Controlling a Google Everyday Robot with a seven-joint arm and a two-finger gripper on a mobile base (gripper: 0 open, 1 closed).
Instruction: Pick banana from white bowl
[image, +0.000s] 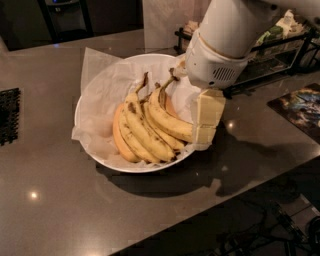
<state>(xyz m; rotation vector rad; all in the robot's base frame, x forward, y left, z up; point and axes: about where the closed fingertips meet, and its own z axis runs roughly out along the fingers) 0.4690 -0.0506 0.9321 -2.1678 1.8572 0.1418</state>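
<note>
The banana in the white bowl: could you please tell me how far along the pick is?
Not done yet: the gripper sits low at the right rim of the white bowl, beside the tip of the nearest speckled banana. In hand: lining up on it; every banana lies on the paper, none raised. Left: grasp the banana and lift it clear of the bowl.
</note>
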